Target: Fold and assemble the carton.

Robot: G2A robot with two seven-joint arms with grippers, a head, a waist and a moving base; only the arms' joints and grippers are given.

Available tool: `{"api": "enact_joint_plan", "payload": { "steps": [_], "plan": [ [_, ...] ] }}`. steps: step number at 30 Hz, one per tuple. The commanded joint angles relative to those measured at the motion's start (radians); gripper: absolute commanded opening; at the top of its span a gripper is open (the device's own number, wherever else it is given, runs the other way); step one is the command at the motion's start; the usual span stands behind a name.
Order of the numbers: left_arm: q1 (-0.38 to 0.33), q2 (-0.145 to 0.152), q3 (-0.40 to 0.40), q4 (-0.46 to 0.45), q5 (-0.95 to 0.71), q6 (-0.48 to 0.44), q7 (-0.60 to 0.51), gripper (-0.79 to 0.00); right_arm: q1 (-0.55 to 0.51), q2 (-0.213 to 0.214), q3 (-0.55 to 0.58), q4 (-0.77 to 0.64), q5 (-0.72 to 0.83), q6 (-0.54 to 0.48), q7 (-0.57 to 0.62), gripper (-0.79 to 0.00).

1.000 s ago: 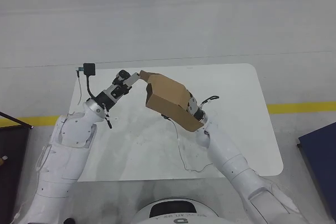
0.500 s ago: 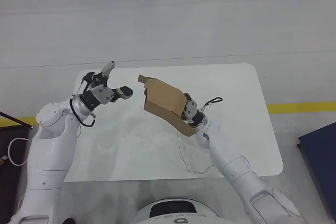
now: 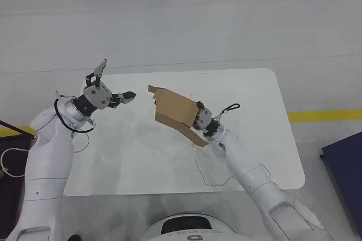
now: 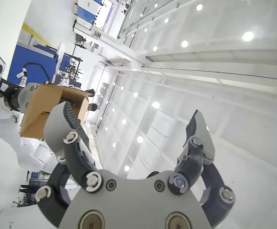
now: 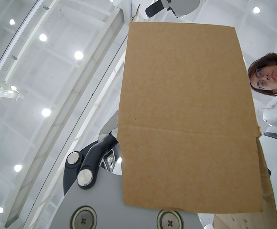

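The right gripper is closed on the near right edge of the brown cardboard carton, over the middle of the white table. The carton is partly formed. In the right wrist view one flat panel with a crease across it lies over that gripper's fingers. Farther out, toward the table's far left corner, the left gripper is raised with its jaws spread wide, apart from the carton and holding nothing.
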Motion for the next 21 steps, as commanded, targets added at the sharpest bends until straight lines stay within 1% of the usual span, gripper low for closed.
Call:
{"api": "enact_joint_plan", "payload": {
  "steps": [1, 2, 5, 8, 12, 15, 17, 21],
  "plan": [
    [0.011, -0.007, 0.017, 0.008, -0.084, 0.027, 0.008, 0.0, -0.002, 0.0, 0.001, -0.002, -0.011, -0.016, -0.019, -0.785],
    [0.014, -0.012, 0.03, 0.023, -0.151, 0.064, 0.007, 0.0, -0.007, 0.001, 0.002, -0.01, -0.021, -0.04, -0.04, -0.785],
    [0.0, -0.023, 0.058, 0.058, -0.294, 0.156, 0.047, 0.0, -0.025, -0.001, 0.0, -0.03, -0.009, -0.038, -0.033, -0.785],
    [-0.017, -0.029, 0.067, 0.076, -0.361, 0.175, 0.091, 0.0, -0.034, 0.001, 0.0, -0.039, -0.027, -0.038, -0.017, -0.785],
    [-0.039, -0.03, 0.085, 0.081, -0.347, 0.185, 0.143, 0.0, -0.041, 0.004, 0.0, -0.052, -0.053, -0.041, -0.004, -0.785],
    [-0.048, -0.032, 0.109, 0.09, -0.355, 0.211, 0.151, 0.0, -0.045, 0.005, -0.002, -0.06, -0.064, -0.039, -0.003, -0.785],
    [-0.052, -0.033, 0.132, 0.093, -0.348, 0.244, 0.162, 0.0, -0.044, 0.005, -0.006, -0.061, -0.077, -0.036, -0.014, -0.785],
    [-0.055, -0.036, 0.156, 0.105, -0.355, 0.246, 0.168, 0.0, -0.044, 0.005, -0.013, -0.062, -0.091, -0.033, -0.022, -0.785]
  ]
}}
